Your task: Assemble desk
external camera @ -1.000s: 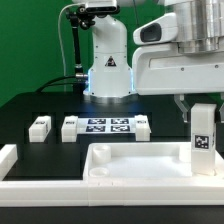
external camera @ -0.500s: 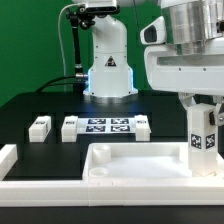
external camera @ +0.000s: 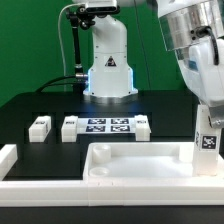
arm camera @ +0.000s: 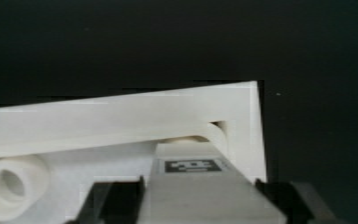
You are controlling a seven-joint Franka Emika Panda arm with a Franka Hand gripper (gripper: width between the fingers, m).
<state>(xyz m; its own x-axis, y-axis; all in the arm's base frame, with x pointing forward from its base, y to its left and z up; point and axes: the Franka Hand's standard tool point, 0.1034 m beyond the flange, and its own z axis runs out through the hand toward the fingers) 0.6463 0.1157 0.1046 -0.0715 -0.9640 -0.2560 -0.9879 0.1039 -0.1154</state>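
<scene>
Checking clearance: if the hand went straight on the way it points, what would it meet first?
Likely the desk top, near its corner, via the leg the hand holds; depth unclear.

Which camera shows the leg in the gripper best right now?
Wrist view: the leg sits in the gripper, at the corner of the desk top. The exterior view shows only its tagged face at that view's right edge.

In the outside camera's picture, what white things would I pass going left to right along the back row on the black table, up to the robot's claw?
first leg → second leg → marker board → third leg → fourth leg, held in the gripper.
</scene>
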